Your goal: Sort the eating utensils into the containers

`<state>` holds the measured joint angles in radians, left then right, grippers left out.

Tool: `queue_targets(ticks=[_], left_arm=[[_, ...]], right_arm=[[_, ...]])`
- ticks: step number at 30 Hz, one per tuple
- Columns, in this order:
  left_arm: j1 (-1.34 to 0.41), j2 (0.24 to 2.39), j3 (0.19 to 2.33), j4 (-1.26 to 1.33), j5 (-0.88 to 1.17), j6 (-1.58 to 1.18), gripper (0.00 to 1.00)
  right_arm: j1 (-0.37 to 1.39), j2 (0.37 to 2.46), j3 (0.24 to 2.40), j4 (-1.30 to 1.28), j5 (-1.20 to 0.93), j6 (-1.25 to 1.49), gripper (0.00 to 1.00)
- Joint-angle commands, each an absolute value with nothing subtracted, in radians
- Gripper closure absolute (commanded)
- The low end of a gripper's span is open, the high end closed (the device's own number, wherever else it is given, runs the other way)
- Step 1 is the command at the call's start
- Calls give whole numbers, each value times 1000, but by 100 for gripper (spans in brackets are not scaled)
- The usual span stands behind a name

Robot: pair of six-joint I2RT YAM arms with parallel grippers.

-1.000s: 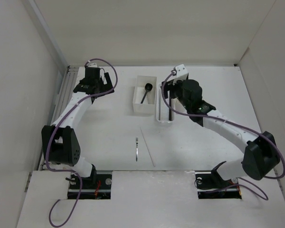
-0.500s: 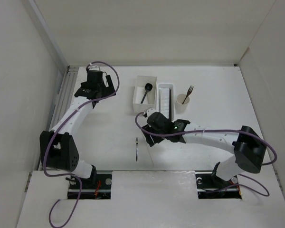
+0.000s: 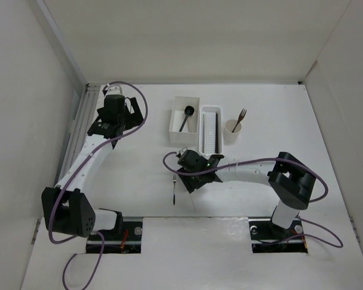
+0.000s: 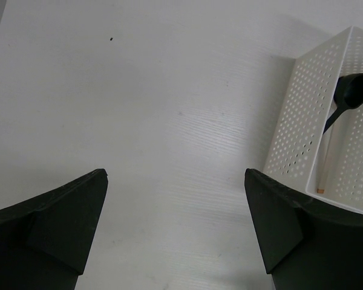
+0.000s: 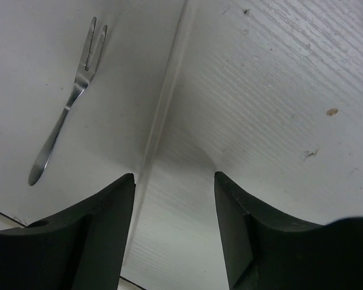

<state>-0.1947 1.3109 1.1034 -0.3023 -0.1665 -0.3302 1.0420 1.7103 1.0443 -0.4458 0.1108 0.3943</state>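
Observation:
A small silver fork lies on the table near the front; in the right wrist view it is up and left of my fingers. My right gripper is open and empty, low over the table just right of the fork. A black spoon lies in the white square box. The narrow basket stands to its right. The cream cup holds the dark fork. My left gripper is open and empty, left of the box.
A thin pale line, a stick or a seam, runs along the table between my right fingers and the fork; it also shows in the top view. A pale stick lies inside the box. White walls enclose the table.
My right arm has swung from the basket at the back down to the table beside the silver fork. My left gripper has shifted slightly left and nearer.

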Motion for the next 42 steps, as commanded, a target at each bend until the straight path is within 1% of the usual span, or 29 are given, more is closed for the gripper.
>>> queue_targets(ticks=[1,8,10,11,13,15,17,18,21,22,27,33,37,42], left_arm=[[-195,1264,1086,-270,-176,-334,4],[-186,1264,1077,-261,-167,-334,4],[-186,1264,1077,-261,-167,-334,4],[-186,1264,1077,-261,-167,-334,4],[-186,1264,1077,-261,-167,-334,4],[-186,1264,1077,-261,-167,-334,4],[-176,1264,1068,-261,-167,-334,4],[-176,1264,1068,-261,-167,-334,4],[-176,1264,1068,-261,-167,-334,4],[-176,1264,1068,-261,-167,-334,4],[-176,1264,1068,-261,-167,-334,4],[-167,1264,1058,-261,-167,-334,4],[-167,1264,1058,-261,-158,-334,4],[-158,1264,1058,-261,-158,-334,4]], right_arm=[[1061,1724,1106,-437,114,408,40],[1083,1802,1150,-437,114,399,44],[1094,1838,1163,-446,123,410,49],[1094,1851,1163,-460,133,422,55],[1094,1884,1163,-472,133,436,62],[1094,1884,1154,-486,158,468,67],[1094,1875,1131,-468,167,468,68],[1094,1875,1108,-459,154,478,71],[1094,1862,1089,-440,143,489,97],[1094,1853,1077,-431,131,498,100],[1094,1792,1042,-399,172,531,100],[1094,1681,1042,-437,279,541,100],[1094,1580,1006,-396,288,541,100],[1094,1522,986,-351,298,520,100]])
